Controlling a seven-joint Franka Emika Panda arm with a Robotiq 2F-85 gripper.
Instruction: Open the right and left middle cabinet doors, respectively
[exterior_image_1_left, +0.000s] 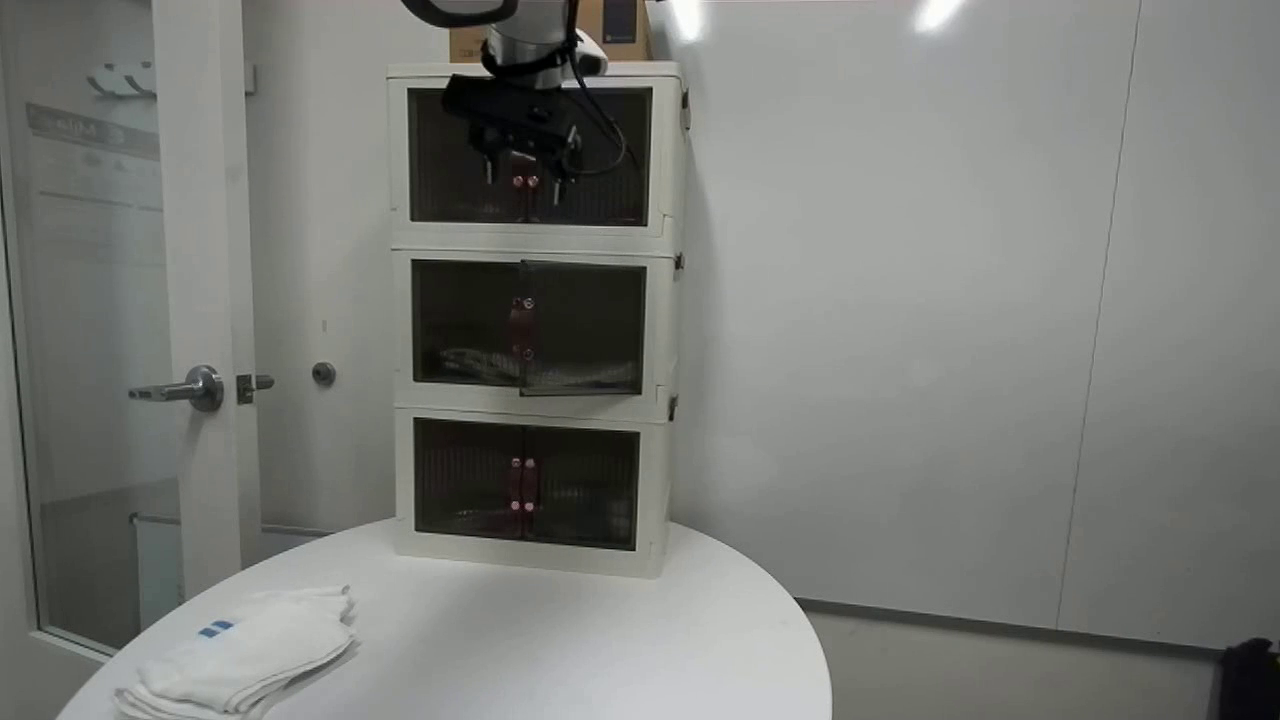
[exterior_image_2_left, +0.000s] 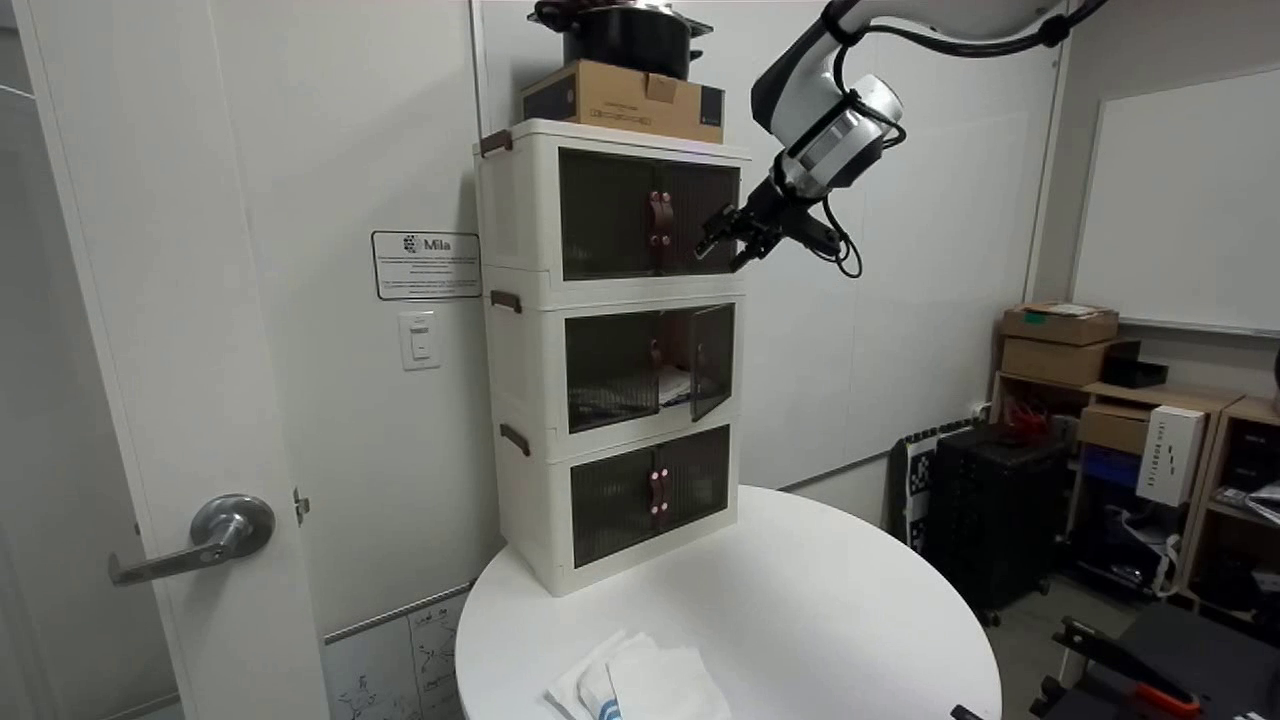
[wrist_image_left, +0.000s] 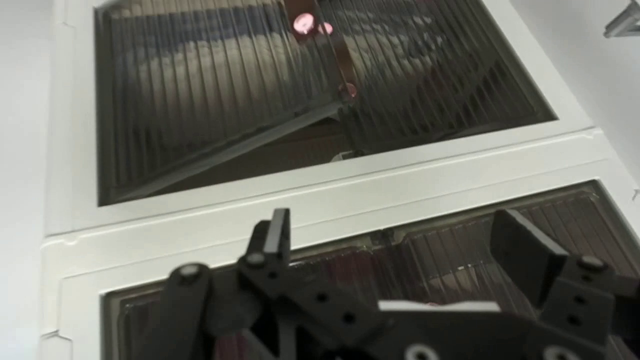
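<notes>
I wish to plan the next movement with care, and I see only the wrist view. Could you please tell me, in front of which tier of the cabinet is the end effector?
Observer: In both exterior views, the end effector shows in front of the top-tier doors.
Operator: Thank you. At the left of my picture a door stands ajar. Which one is it, please?
Observer: It is the right middle door, as seen from the front; your picture is upside down.
Operator: I understand. And what is one tier lower, outside my picture?
Observer: There, the bottom-tier doors both look shut in both exterior views.
</notes>
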